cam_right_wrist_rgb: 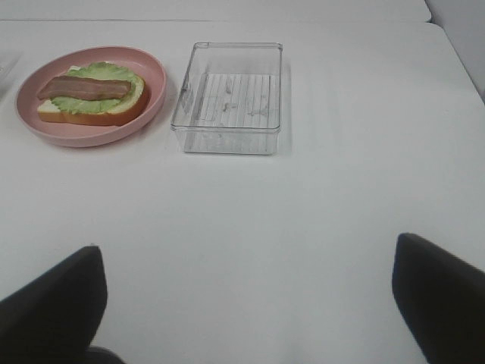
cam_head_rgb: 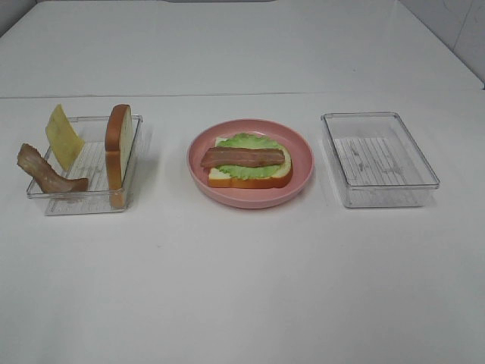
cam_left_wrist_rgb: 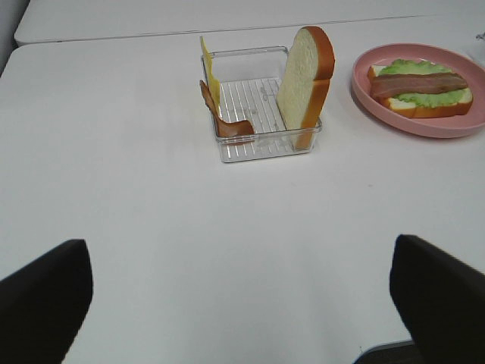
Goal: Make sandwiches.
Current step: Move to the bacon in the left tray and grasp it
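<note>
Pink plate (cam_head_rgb: 250,202) sits mid-table (cam_head_rgb: 242,296) with a clear tray on each side, the right one close beside it. The sandwich (cam_head_rgb: 250,165) is on that plate and only partly built: one bread slice flat, lettuce (cam_head_rgb: 244,141) on it, and a bacon strip (cam_head_rgb: 242,157) across the top.

Left tray (cam_head_rgb: 83,205) holds the loose bits. A second bread slice (cam_head_rgb: 119,148) stands on edge against the tray's right wall, so it's between the other pieces and the plate. The cheese (cam_head_rgb: 64,136) leans up at the far-left corner, and another bacon piece (cam_head_rgb: 45,171) is draped over the left rim. With the right tray (cam_head_rgb: 379,155) you just see its ribbed floor.

The grippers show up only in the wrist views. Left gripper (cam_left_wrist_rgb: 239,243) and right gripper (cam_right_wrist_rgb: 246,244) both have fingers spread wide, released, holding nothing, on the near side and well short of the trays. Left wrist view gets the standing slice's white face; the high view mostly gets its crust. The right tray is only in the right wrist and high views.
</note>
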